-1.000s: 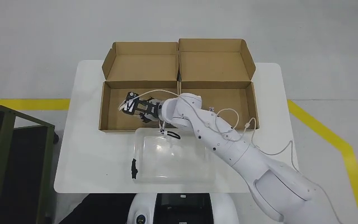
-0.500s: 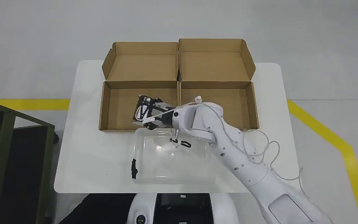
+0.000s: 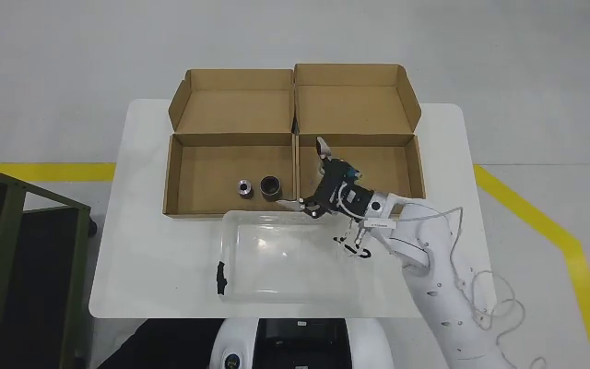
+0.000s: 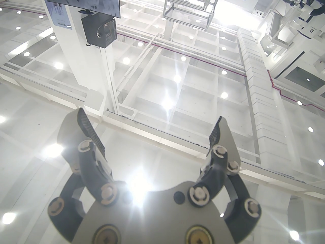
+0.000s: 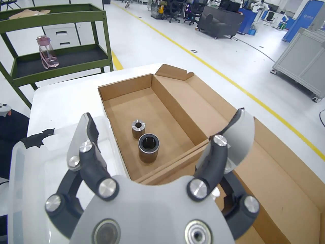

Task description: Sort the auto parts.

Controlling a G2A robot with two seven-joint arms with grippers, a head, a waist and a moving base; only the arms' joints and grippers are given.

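A black piece (image 3: pixel 219 277) on the clear bin's (image 3: pixel 230 242) rim defies identification. The right gripper (image 3: pixel 310 175), fingers spread and empty, hovers over two cardboard boxes' (image 3: pixel 198 175) shared wall. The left gripper (image 4: pixel 151 115), fingers spread, faces the ceiling.

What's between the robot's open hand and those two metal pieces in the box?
Just bare cardboard: the floor and side wall of the box. The right wrist view shows it, from the right hand to the small metal piece and large metal piece.
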